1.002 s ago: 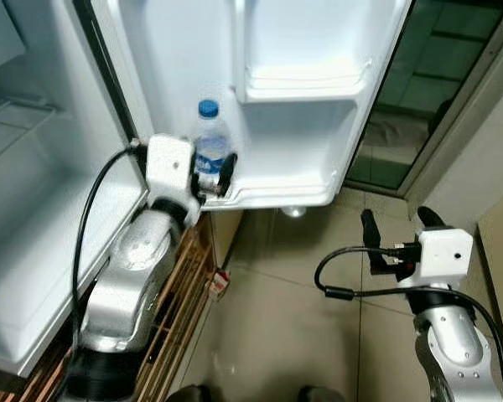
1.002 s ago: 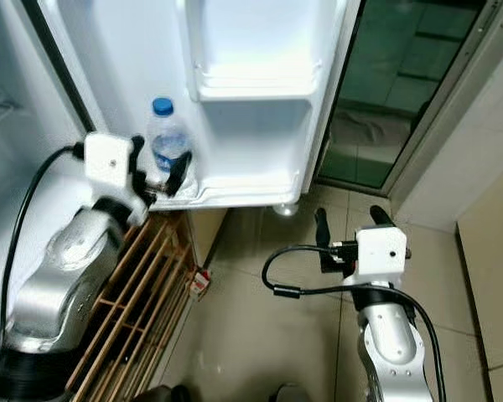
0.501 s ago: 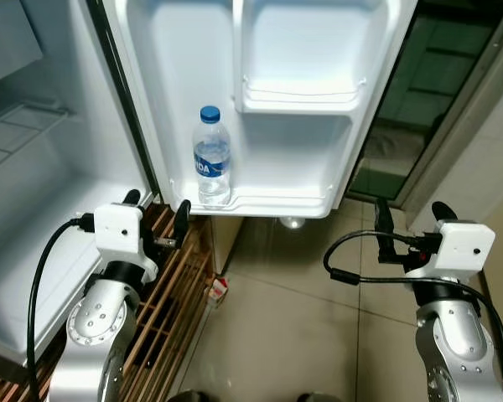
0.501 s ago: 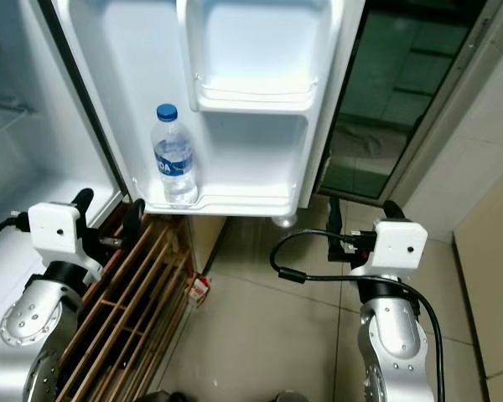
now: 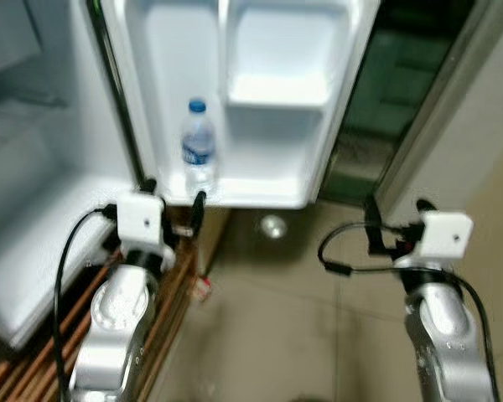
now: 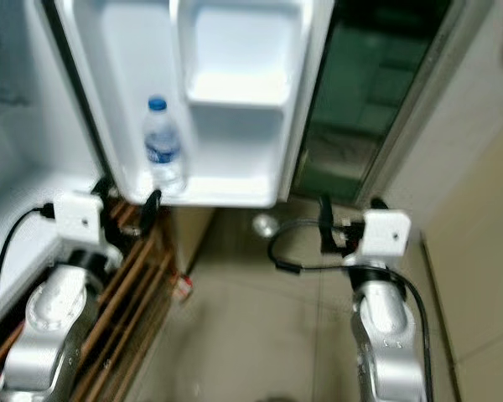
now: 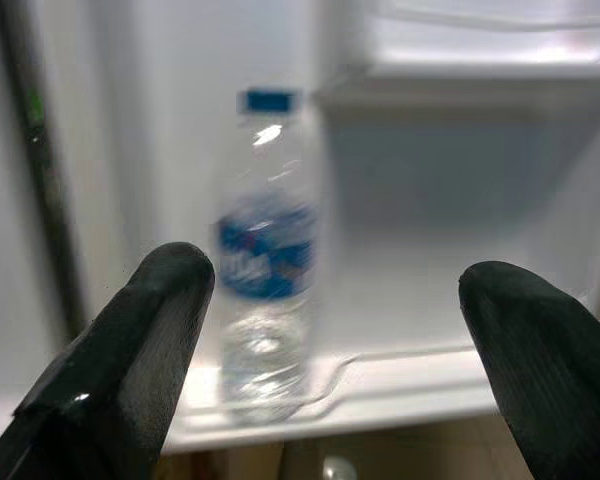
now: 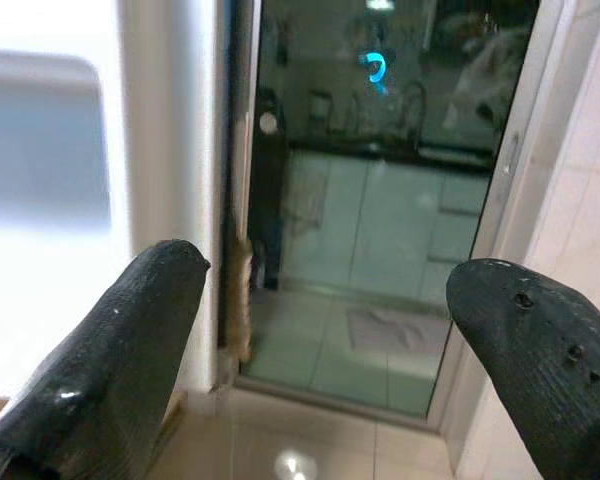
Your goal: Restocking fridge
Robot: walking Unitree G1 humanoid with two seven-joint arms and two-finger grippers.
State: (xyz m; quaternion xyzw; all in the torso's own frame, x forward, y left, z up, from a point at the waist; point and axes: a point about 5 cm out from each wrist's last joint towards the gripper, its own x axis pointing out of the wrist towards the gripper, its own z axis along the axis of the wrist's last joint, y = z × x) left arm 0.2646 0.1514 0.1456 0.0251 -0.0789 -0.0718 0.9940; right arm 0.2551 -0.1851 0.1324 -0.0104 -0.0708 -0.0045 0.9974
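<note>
**Inspector:** Ahead of the left gripper (image 7: pixel 330 330), just beyond its fingertips, a water bottle (image 5: pixel 198 151) stands upright in the bottom shelf of the open fridge door (image 5: pixel 260 180), at the hinge end. Blue cap, blue label, clear body. Nothing touches it.

**Clerk:** State of that claw?

**Inspector:** Spread wide, nothing between the fingers (image 7: pixel 130 360). The bottle sits nearer this finger than the other, apart from both. Views are blurred, so finer detail is not recorded.

**Clerk:** And the other arm?

**Inspector:** Right gripper (image 8: pixel 320 330) is likewise wide and empty, raised over the tiled floor (image 5: pixel 277 335), well apart from the bottle, on the far side of the door's free edge. Past its fingertips stands a glass sliding door (image 8: pixel 380 220) with a dim room behind.

**Clerk:** Surroundings?

**Inspector:** Above the bottle's shelf, a second door shelf (image 5: pixel 277 88). Beneath the left arm, a wooden slatted rack (image 6: pixel 134 276). Outboard of that arm, the white fridge interior (image 5: pixel 33 218). A small red-and-white carton (image 5: pixel 202 287) lies on the floor beside the rack.
</note>
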